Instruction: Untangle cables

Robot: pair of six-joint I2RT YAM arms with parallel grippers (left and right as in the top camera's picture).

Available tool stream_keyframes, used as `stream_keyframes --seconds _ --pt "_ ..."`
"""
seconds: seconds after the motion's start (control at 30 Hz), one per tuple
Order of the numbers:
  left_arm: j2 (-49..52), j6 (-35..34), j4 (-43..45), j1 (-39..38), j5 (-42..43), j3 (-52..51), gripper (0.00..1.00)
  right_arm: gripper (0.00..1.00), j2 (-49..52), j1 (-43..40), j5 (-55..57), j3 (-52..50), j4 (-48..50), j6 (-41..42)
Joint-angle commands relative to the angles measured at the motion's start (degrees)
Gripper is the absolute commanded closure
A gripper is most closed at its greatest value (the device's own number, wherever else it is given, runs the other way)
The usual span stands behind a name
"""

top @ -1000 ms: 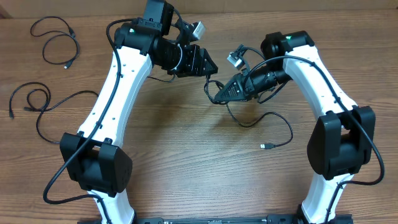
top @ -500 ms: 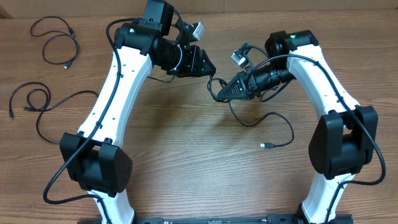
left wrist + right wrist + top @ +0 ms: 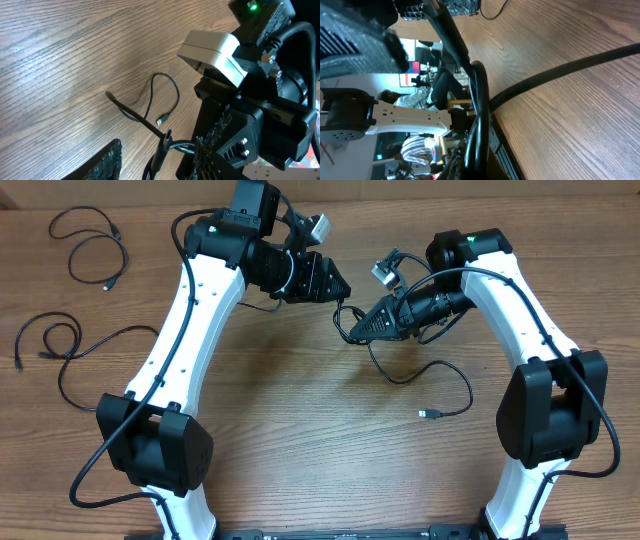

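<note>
Right fingers (image 3: pixel 351 331) closed tight on a black cable (image 3: pixel 467 392) at upper centre of the overhead frame. The cable kinks around their tip, then trails to the lower right across the bench (image 3: pixel 300 440), its plug end (image 3: pixel 428 414) lying flat. Left fingers (image 3: pixel 341 287) stand partly apart just above and left, no grip evident. In the left wrist view the cable shows between them, contact not determinable. Second cable (image 3: pixel 105 285) lies at upper left, third cable (image 3: pixel 45 355) below it near the left edge
</note>
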Motion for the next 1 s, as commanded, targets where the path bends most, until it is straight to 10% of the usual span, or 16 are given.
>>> stream_keyframes --seconds 0.0,0.6,0.83,0.97 --pt "0.46 1.16 0.15 -0.9 1.05 0.04 0.51 0.96 -1.07 0.13 -0.76 0.85 -0.59 -0.31" --pt "0.46 1.16 -0.04 -1.11 1.09 0.04 0.67 0.96 -1.07 0.17 -0.76 0.85 -1.68 -0.52" --pt "0.46 1.16 -0.09 -1.11 1.09 0.04 0.96 0.96 -1.07 0.17 -0.79 0.85 -1.6 -0.5" --pt "0.46 1.16 -0.9 -1.11 1.14 0.04 0.96 0.96 -1.07 0.15 -0.87 0.85 -1.18 -0.48"
